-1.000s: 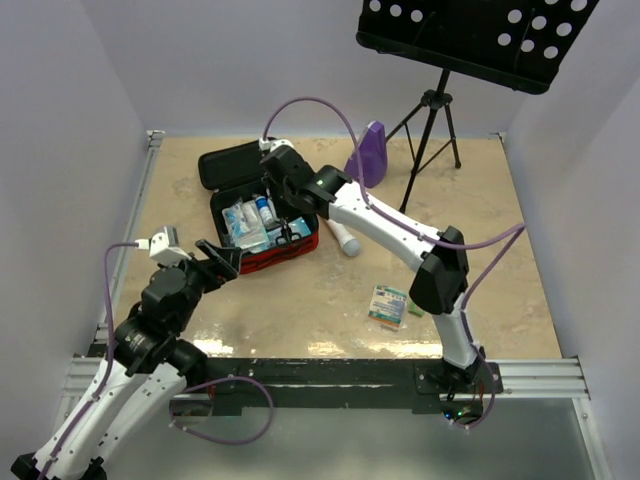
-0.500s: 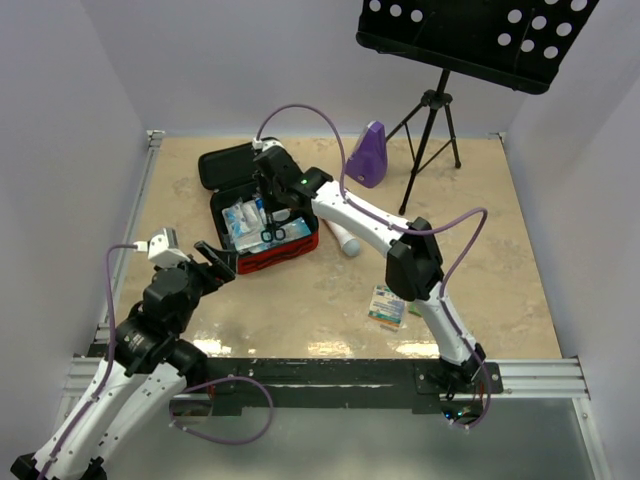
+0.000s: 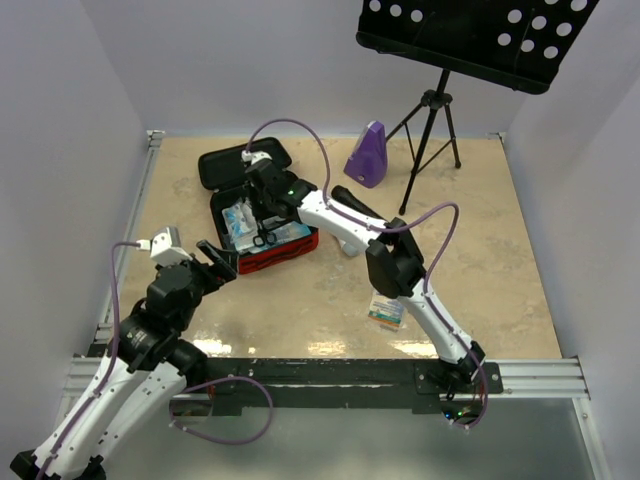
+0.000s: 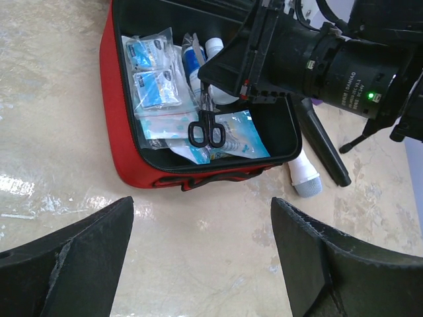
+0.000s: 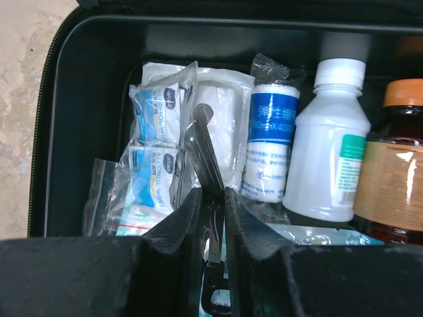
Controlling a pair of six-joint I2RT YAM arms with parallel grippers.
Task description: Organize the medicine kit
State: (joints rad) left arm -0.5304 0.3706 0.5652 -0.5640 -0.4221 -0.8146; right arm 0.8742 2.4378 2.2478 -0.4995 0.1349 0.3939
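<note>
The medicine kit [image 3: 285, 250] lies open on the table, red outside [image 4: 117, 125] with a black lining [image 5: 79, 99]. Inside are alcohol wipe packets [image 5: 153, 142], a bandage roll [image 5: 268, 142], a white bottle [image 5: 328, 155] and a brown bottle [image 5: 395, 172]. My right gripper [image 5: 213, 208] hangs over the open case, shut on the blades of small scissors [image 5: 203, 148]. Their black handles [image 4: 207, 133] dangle just above the packets. My left gripper [image 4: 201, 247] stands open over bare table in front of the kit, holding nothing.
A white microphone [image 4: 304, 178] lies on the table just right of the kit. A flat printed packet [image 3: 386, 308] lies near the right arm's elbow. A purple metronome [image 3: 366, 155] and a music stand's tripod [image 3: 432, 120] stand at the back.
The right arm has swung left and further over the open kit, carrying the scissors with it. The left arm has barely moved.
</note>
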